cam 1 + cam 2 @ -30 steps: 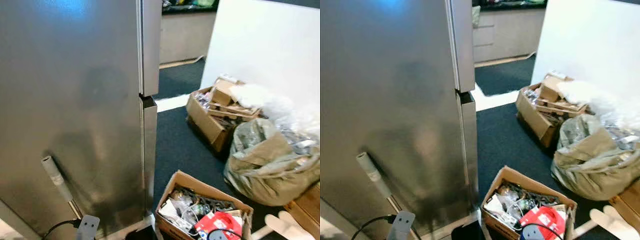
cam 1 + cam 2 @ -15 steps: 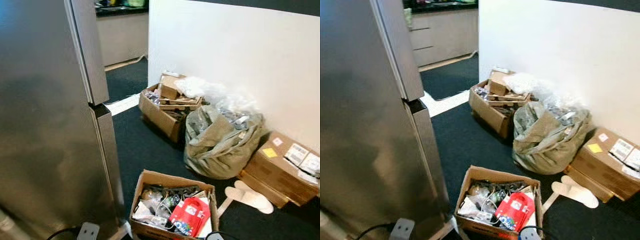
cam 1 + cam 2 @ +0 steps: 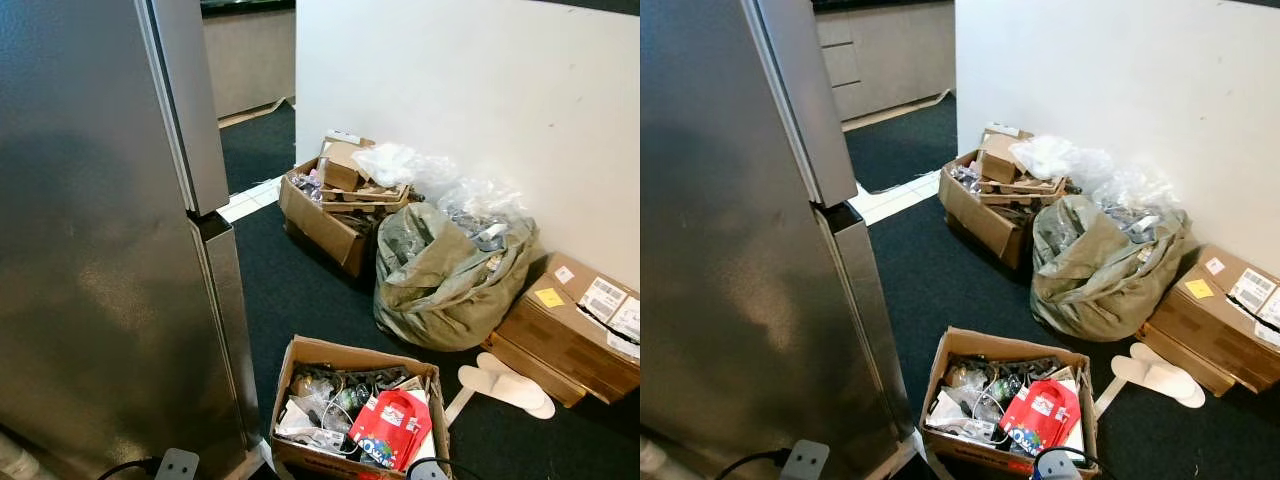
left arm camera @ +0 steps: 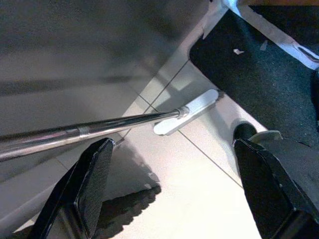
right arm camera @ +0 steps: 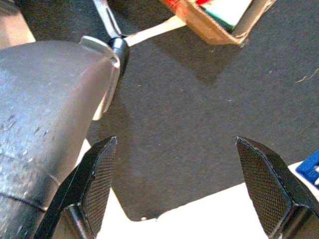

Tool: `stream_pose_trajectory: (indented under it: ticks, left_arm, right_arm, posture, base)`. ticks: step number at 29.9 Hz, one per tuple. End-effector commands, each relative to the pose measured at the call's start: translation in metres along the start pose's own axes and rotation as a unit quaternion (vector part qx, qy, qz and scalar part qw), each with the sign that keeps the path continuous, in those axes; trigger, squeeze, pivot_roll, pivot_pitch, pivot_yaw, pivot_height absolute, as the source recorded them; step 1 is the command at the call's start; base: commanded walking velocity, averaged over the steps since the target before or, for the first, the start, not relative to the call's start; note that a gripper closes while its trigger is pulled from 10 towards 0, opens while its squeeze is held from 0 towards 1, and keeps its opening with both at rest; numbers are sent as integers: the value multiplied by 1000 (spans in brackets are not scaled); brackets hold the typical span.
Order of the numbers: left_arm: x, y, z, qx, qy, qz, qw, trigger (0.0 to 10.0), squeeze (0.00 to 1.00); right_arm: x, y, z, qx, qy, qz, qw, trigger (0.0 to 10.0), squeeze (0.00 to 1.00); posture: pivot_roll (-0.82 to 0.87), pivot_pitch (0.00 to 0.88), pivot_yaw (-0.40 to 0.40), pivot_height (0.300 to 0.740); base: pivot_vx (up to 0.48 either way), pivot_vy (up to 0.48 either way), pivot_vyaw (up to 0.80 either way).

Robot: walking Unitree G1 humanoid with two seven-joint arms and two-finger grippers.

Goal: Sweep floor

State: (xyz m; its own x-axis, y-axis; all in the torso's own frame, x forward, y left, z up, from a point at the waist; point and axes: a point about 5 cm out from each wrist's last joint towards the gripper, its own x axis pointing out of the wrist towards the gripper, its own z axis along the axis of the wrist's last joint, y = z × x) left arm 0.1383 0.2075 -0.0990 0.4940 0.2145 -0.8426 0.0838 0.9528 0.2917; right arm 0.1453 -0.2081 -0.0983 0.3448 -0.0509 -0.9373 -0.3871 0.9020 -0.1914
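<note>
A sweeper with a shiny metal pole [image 4: 99,129] and a flat white head [image 4: 187,112] rests on pale floor tiles [image 4: 199,194], its pole leaning along the steel fridge. My left gripper [image 4: 174,145] hangs open above the tiles; the pole passes just beyond one finger [image 4: 87,184] and is not gripped. The pole's grey top [image 3: 8,455] peeks in at the lower left of the eye views. My right gripper [image 5: 177,142] is open over dark carpet [image 5: 199,99], beside my silver leg [image 5: 45,124].
A tall steel fridge [image 3: 90,250] is on my left. On the dark carpet [image 3: 300,290] stand an open box of clutter [image 3: 355,410], a second open box [image 3: 325,215], a bulging olive bag [image 3: 440,280], a sealed carton [image 3: 570,330] and white slippers [image 3: 505,385] by the white wall [image 3: 450,90].
The camera has swung to the right: the fridge and the sweeper's handle slid toward the left edge, and the bag, carton and slippers came further into view. No object itself moved.
</note>
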Motion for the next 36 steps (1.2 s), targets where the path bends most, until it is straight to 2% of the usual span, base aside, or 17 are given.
stream_pose_trajectory:
  ticks: [1,27,36]
  left_arm:
    - [-1,1,-5,2,10,-1,1000,10000,0]
    - [-1,-1,-8,3,15,-5,1000,10000,0]
    - [-1,-2,-8,6,16,-6,1000,10000,0]
  right_arm:
    - [0,-1,-2,-1,2,-3,1000,10000,0]
    - [0,-1,-2,1,4,-3,1000,10000,0]
    - [0,1,-5,1,10,0,1000,10000,0]
  posture:
    - [14,0,-30,740]
    - [10,0,-26,740]
    - [11,0,-22,740]
  base:
    - [-296,0,0]
    - [-349,0,0]
    - [-367,0,-800]
